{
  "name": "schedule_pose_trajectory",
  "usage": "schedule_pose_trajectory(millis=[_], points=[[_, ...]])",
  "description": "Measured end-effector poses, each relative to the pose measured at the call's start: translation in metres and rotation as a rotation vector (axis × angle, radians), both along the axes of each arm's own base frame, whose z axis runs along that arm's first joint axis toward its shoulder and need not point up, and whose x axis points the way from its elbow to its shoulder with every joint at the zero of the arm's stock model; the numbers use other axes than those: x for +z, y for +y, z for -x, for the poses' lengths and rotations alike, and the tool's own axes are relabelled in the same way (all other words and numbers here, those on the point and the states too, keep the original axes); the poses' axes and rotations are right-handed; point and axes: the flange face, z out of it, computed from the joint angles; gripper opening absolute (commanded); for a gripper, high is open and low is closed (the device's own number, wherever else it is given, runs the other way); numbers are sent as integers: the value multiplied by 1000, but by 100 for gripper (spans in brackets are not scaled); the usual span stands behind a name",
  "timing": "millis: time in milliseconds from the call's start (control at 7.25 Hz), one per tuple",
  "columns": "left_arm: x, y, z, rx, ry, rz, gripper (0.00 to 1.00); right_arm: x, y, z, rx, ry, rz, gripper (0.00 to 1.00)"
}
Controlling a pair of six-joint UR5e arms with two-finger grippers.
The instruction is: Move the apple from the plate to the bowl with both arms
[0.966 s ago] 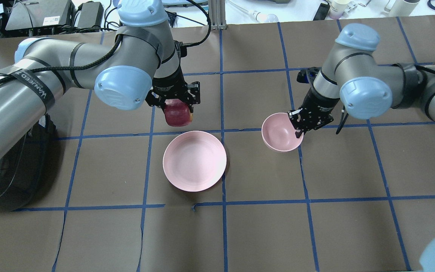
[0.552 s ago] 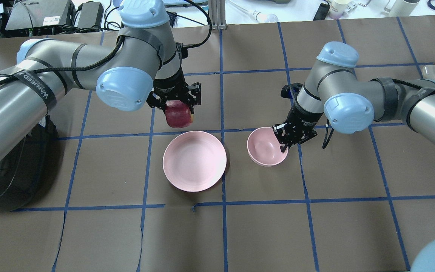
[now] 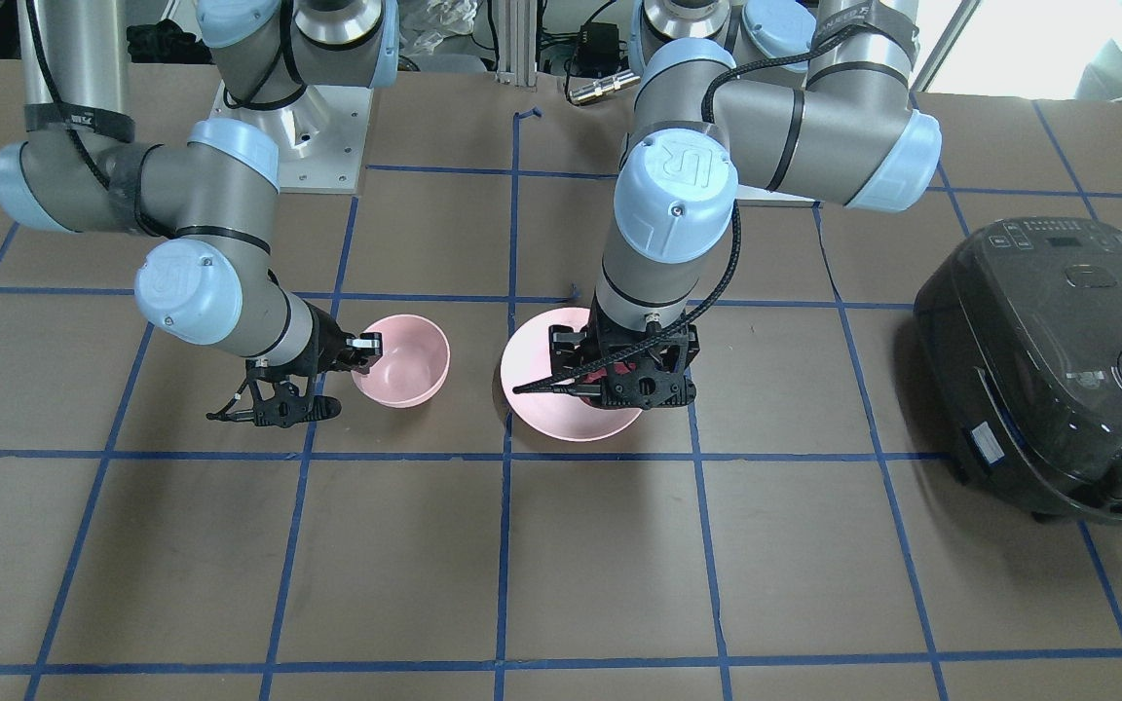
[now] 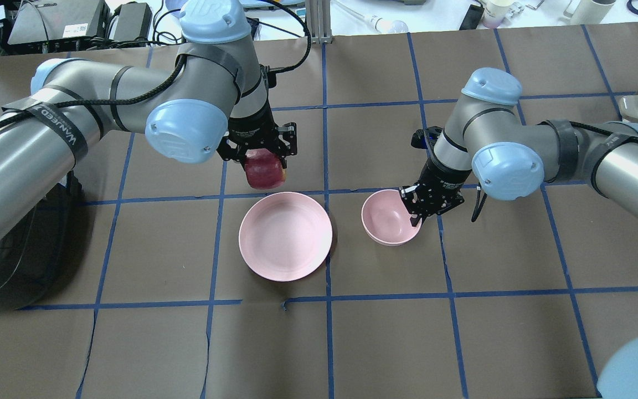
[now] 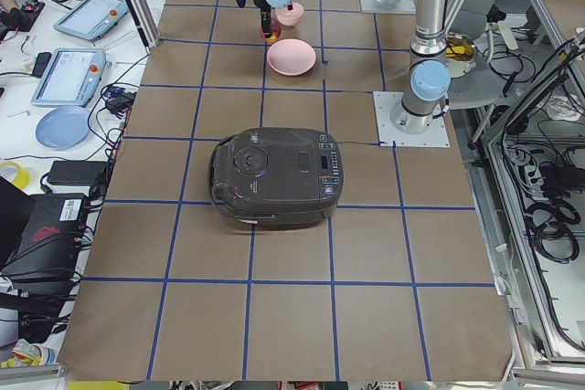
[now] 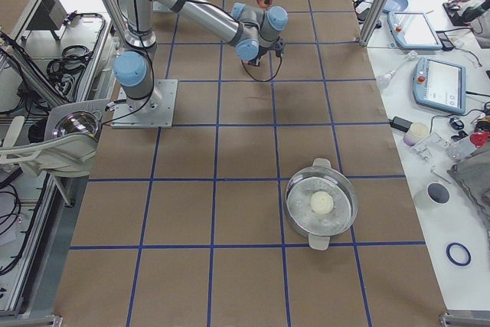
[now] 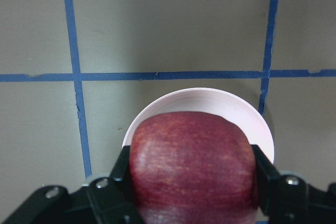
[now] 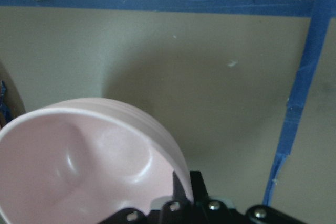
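My left gripper (image 4: 263,158) is shut on the dark red apple (image 4: 265,170) and holds it in the air over the far edge of the wide pink plate (image 4: 286,244). In the left wrist view the apple (image 7: 191,166) sits between the jaws with the plate's rim (image 7: 210,95) below it. My right gripper (image 4: 414,209) is shut on the rim of the small pink bowl (image 4: 385,219), just right of the plate. The right wrist view shows the bowl (image 8: 79,166) empty, with one finger (image 8: 181,190) inside its rim. In the front view the bowl (image 3: 405,355) and the plate (image 3: 561,419) stand side by side.
A black rice cooker (image 3: 1058,370) stands at the robot's left end of the table. A metal pot with a glass lid (image 6: 321,204) stands at the right end. Blue tape lines cross the brown table cover.
My right arm has carried the bowl left, close to the plate. My left gripper has stayed in place with the apple still in it.
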Motion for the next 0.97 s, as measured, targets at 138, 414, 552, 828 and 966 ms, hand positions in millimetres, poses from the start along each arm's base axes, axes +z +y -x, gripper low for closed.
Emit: schedule_pose_trajectory(millis=[138,414,552,828,966], points=[[0,-1,0,6,0,0,0,-2,-1,0,-11,6,-2,83],[-3,0,7,36,4,-1,0,11,-9,2,-54,25,16,91],[-2,2,21,68,15,6,0,34,-21,9,-74,56,46,94],[5,8,68,144,50,23,0,97,-43,38,-100,126,76,100],[5,18,99,192,58,23,0,128,-49,63,-128,155,95,100]])
